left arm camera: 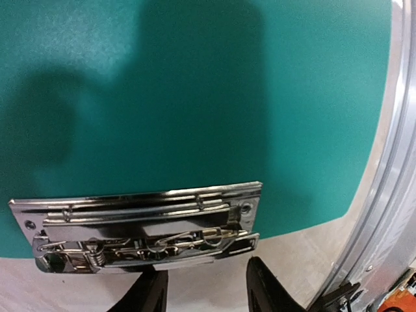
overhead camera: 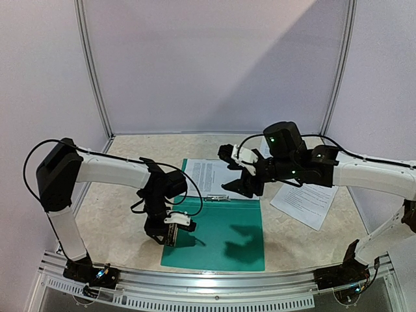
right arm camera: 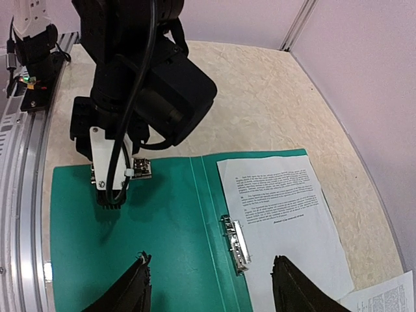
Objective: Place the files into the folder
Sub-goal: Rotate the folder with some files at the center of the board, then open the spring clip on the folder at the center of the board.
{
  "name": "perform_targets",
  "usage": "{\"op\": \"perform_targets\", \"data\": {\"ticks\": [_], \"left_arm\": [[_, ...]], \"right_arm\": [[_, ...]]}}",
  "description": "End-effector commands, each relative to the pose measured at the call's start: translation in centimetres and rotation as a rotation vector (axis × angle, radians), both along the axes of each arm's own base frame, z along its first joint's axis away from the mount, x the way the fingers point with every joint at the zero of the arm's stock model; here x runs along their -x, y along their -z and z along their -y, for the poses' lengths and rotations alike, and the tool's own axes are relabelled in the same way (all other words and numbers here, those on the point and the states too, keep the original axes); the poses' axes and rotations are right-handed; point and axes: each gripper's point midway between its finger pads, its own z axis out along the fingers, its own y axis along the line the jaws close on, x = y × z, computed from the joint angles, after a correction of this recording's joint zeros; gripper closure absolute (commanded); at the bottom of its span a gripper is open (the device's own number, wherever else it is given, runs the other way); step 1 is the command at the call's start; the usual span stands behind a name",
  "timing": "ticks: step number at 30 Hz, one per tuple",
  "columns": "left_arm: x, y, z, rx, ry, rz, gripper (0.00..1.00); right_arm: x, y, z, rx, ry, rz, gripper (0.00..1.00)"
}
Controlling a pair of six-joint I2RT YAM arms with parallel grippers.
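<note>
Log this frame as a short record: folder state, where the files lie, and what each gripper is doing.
folder: open, flat on the table
metal clip: at the fold
printed sheet: on the folder's far panel, beside the clip
loose sheets: on the table, right of the folder
left gripper: open, low at the near panel's left edge, holding nothing
right gripper: open, above the fold, holding nothing
status: files only partly in the folder

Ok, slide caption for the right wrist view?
Right pincer over open teal plastic folder, white printed paper sheet by its metal clip, left pincer at its edge.
</note>
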Motion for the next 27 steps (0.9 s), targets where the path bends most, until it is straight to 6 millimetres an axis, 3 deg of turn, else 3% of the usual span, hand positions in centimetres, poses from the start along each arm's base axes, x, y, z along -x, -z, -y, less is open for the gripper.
{"op": "perform_targets", "data": {"ticks": [1,7,9,12,15,18,20,23,27], "left_arm": [[0.5,0.2,3.3,0.081,0.01,-0.042,0.56],[1.7,-3.2,4.9,0.209,0.047,-0.128,0.55],[1.0,-4.4,4.7,0.248,0.024,-0.133,0.54],[-2.3,-6.3,4.0,0.316,-0.096,-0.124,0.53],[-7.2,-7.6,2.5,0.387,-0.253,-0.057,0.5],[-11.9,-8.0,1.6,0.417,-0.373,0.088,0.44],[-14.6,-7.9,1.4,0.416,-0.449,0.192,0.42],[-17.0,-7.4,1.8,0.429,-0.51,0.27,0.41],[-18.9,-6.1,2.0,0.418,-0.583,0.314,0.42]], "right_arm": [[0.9,-2.2,0.8,-0.103,0.052,-0.026,0.36],[2.6,-0.2,0.7,-0.032,0.03,-0.053,0.37],[3.5,0.8,0.0,-0.002,0.007,-0.069,0.37],[5.1,2.4,-1.4,0.029,-0.028,-0.094,0.38],[6.3,4.3,-3.2,0.076,-0.048,-0.088,0.39],[7.7,5.5,-5.9,0.114,-0.084,-0.078,0.42],[8.4,7.7,-7.9,0.173,-0.11,-0.068,0.45],[9.2,10.2,-10.4,0.257,-0.14,-0.014,0.51],[9.8,13.8,-12.2,0.338,-0.18,0.023,0.62]]}}
